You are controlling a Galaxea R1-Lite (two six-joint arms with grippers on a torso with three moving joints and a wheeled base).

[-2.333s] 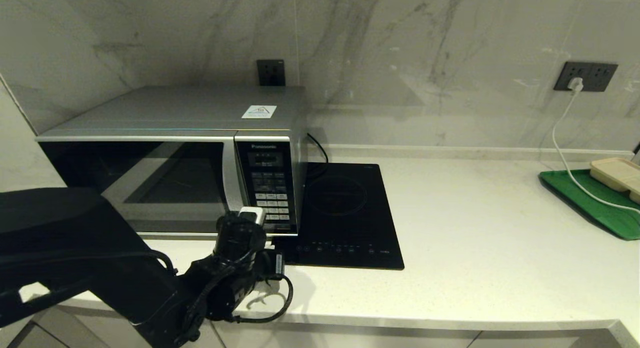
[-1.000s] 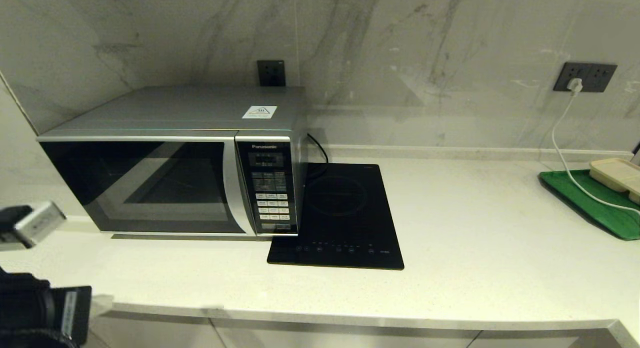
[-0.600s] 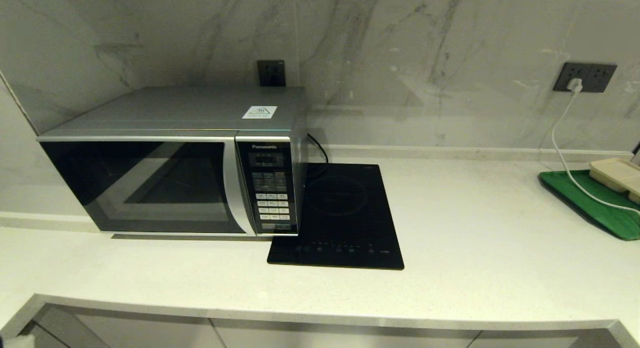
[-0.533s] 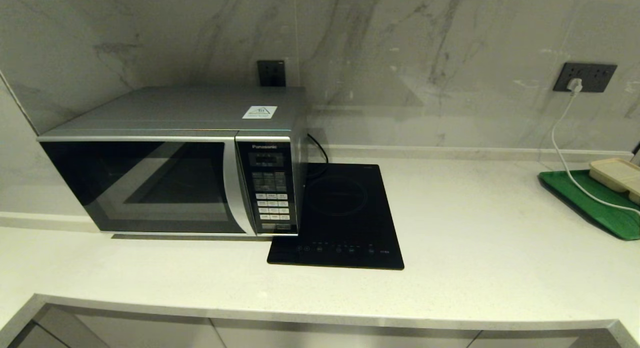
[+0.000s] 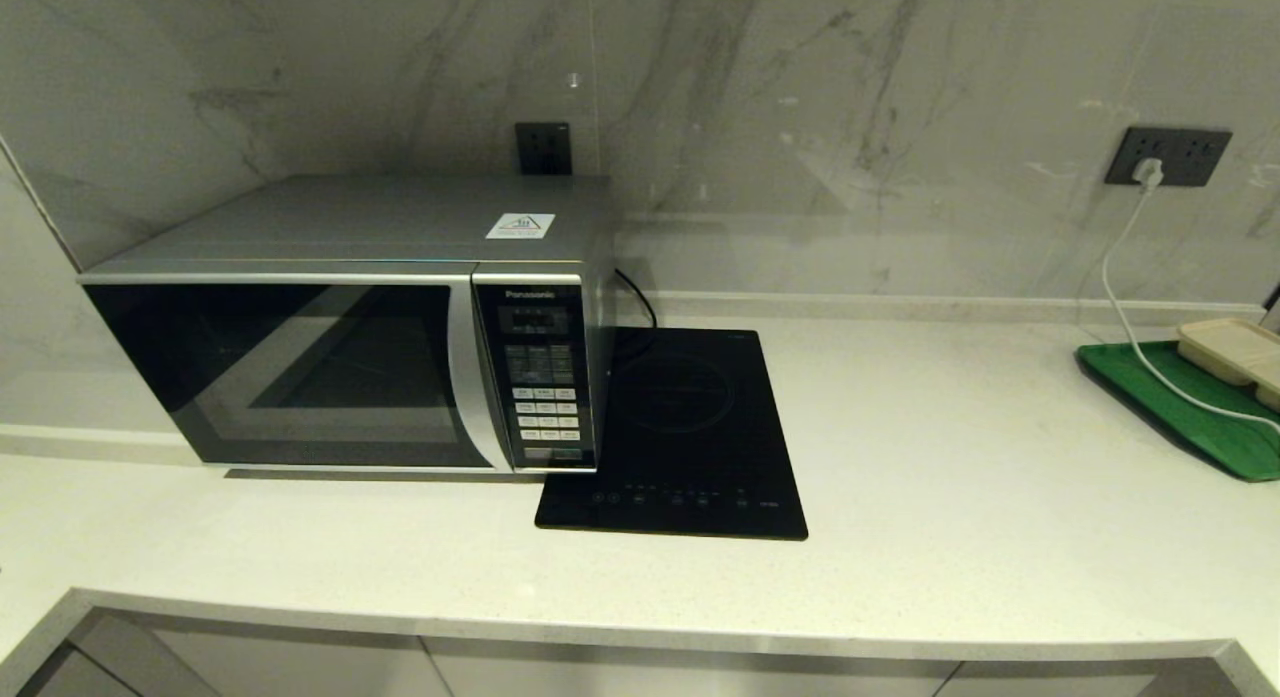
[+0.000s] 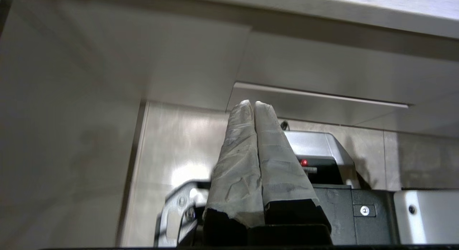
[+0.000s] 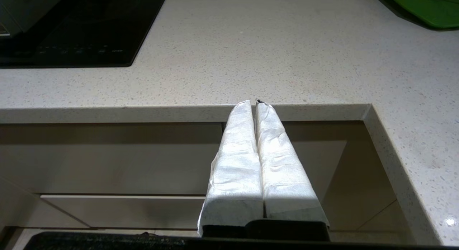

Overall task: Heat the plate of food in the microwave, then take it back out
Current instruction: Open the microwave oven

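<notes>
The silver-grey microwave (image 5: 340, 317) stands at the back left of the counter with its dark glass door closed. The plate of food is out of view. Neither arm shows in the head view. In the left wrist view my left gripper (image 6: 252, 103) is shut and empty, held above counter height. In the right wrist view my right gripper (image 7: 253, 102) is also shut and empty, above counter height by the counter's front edge.
A flat black induction cooktop (image 5: 680, 432) lies right of the microwave. A green tray (image 5: 1180, 402) with a beige container (image 5: 1235, 349) sits at the far right, crossed by a white cable (image 5: 1125, 297) from the wall socket. Cabinet fronts (image 7: 107, 160) run under the counter.
My left arm, which was in front of the microwave's keypad, pulled back to the left and up and has left the head view. The microwave stays closed.
</notes>
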